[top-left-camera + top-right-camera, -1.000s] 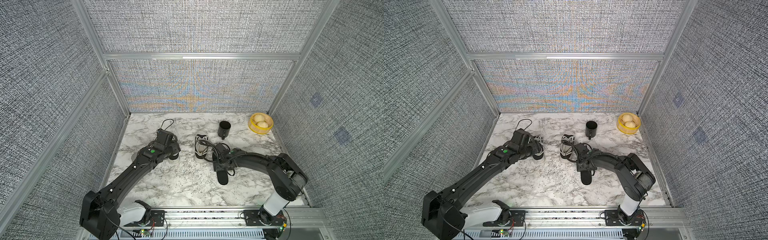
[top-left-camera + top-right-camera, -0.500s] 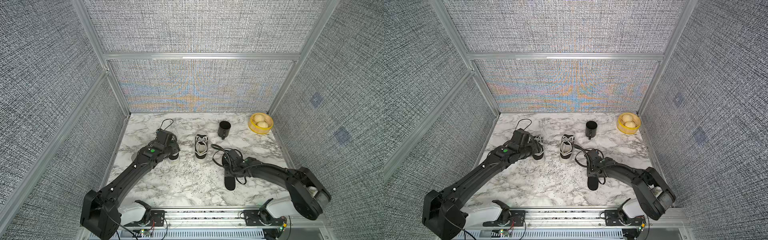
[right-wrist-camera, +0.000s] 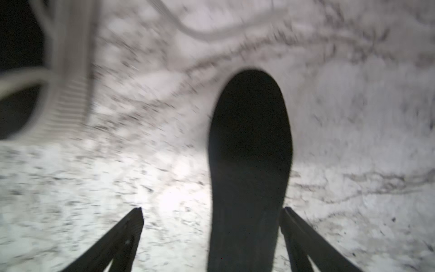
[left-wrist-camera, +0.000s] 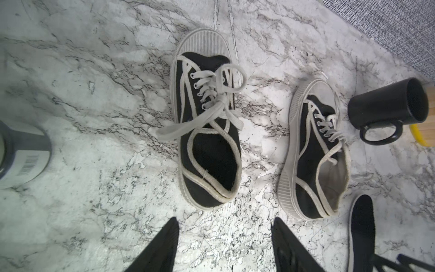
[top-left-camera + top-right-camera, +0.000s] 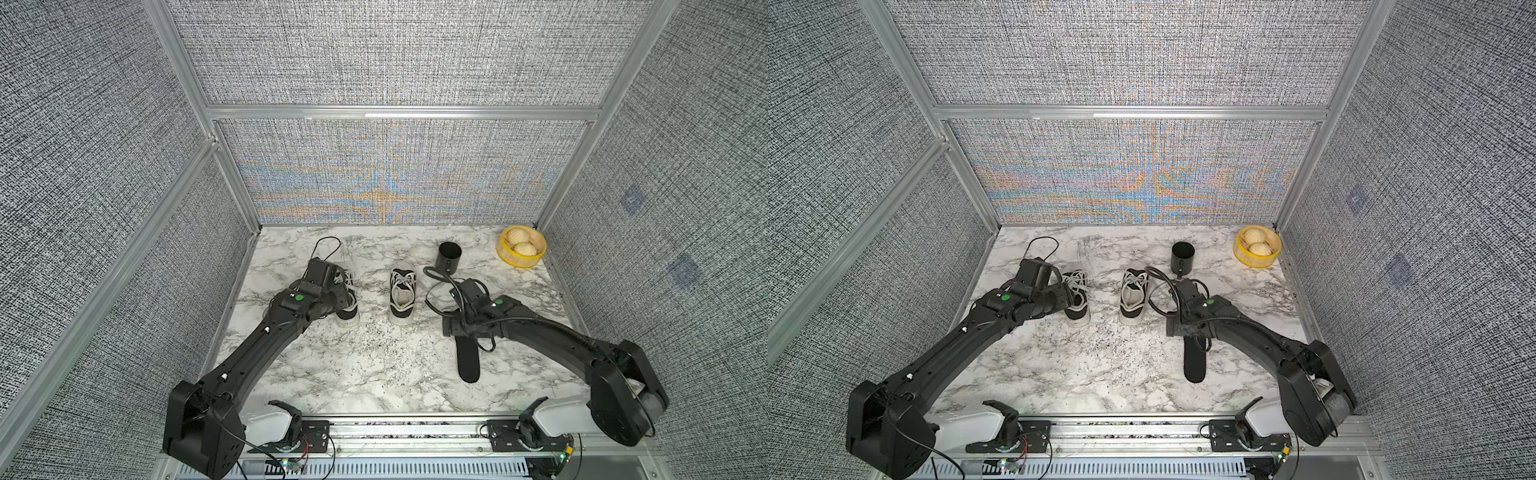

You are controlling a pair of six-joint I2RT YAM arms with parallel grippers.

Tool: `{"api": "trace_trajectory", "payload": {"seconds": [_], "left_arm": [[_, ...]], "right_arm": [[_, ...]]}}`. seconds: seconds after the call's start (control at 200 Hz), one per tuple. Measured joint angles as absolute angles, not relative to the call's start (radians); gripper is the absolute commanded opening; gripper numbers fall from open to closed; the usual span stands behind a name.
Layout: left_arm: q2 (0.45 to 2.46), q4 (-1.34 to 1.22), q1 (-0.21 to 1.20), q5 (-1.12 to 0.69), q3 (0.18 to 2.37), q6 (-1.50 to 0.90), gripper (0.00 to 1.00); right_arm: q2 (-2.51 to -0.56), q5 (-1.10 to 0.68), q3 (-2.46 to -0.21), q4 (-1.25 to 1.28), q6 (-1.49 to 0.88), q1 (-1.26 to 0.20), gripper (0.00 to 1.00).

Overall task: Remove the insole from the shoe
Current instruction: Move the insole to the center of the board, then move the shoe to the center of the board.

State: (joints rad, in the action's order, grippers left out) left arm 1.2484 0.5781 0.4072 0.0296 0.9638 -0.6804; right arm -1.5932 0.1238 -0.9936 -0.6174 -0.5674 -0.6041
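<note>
On the marble-patterned tabletop (image 5: 332, 365), item one: a black insole (image 5: 467, 361) (image 5: 1194, 363), lying flat and wholly outside the footwear. It runs lengthwise front to back, and in both top views its far end is hidden under the right arm's wrist. Item two: a black canvas sneaker (image 5: 402, 297) (image 5: 1133, 297) with white laces and a white rubber sole. It stands upright near the table's centre, toe towards the back wall, just beside the insole on the robot's left and not touching it. Its interior shows pale in the left wrist view (image 4: 315, 153). Item three: a matching second sneaker (image 5: 347, 307) (image 4: 207, 122), further to the robot's left, upright, with a dark interior and loosely tied laces. In the top views it is partly covered by the left arm. Item four: a black mug (image 5: 449, 255) (image 4: 386, 106), upright behind the first sneaker. Item five: a yellow-rimmed bowl (image 5: 515, 261) in the back right corner, holding two pale buns (image 5: 525, 248). Left gripper (image 4: 224, 221): fingers spread with nothing between them, hovering just short of the second sneaker's heel. Right gripper (image 3: 211, 209): fingers spread wide to either side of the insole (image 3: 249, 153). One finger is well clear of it and the other is close at its edge. The blurred right wrist view shows no clamp on the insole, which rests on the table.
</note>
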Motion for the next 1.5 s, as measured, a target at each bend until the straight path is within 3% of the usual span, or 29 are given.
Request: {"api": "trace_trajectory", "payload": {"seconds": [0.21,0.625,0.825,1.031,1.221,1.281,1.406,1.501], "left_arm": [[1.253,0.599,0.353,0.021,0.952,-0.657,0.63],[1.266,0.606,0.295,0.001,0.917,-0.659,0.58],[1.293,0.599,0.274,0.001,0.915,-0.662,0.54],[1.348,0.576,0.256,-0.009,0.925,-0.678,0.52],[1.438,0.559,0.250,-0.064,0.983,-0.667,0.52],[1.474,0.551,0.249,-0.083,1.006,-0.657,0.52],[1.555,0.559,0.249,-0.105,1.061,-0.631,0.48],[1.607,0.562,0.249,-0.108,1.081,-0.607,0.38]], "right_arm": [[-1.734,0.062,-1.233,-0.577,-0.599,-0.682,0.88],[-1.949,0.027,-1.322,-0.490,-0.656,-0.674,0.53],[-2.048,0.025,-1.391,-0.466,-0.639,-0.652,0.13],[-2.137,0.022,-1.500,-0.473,-0.600,-0.599,0.00],[-2.204,0.038,-1.601,-0.482,-0.554,-0.560,0.01],[-2.221,0.044,-1.628,-0.485,-0.538,-0.558,0.12],[-2.220,0.019,-1.655,-0.489,-0.518,-0.558,0.46],[-2.174,0.017,-1.646,-0.489,-0.504,-0.562,0.53]]}}
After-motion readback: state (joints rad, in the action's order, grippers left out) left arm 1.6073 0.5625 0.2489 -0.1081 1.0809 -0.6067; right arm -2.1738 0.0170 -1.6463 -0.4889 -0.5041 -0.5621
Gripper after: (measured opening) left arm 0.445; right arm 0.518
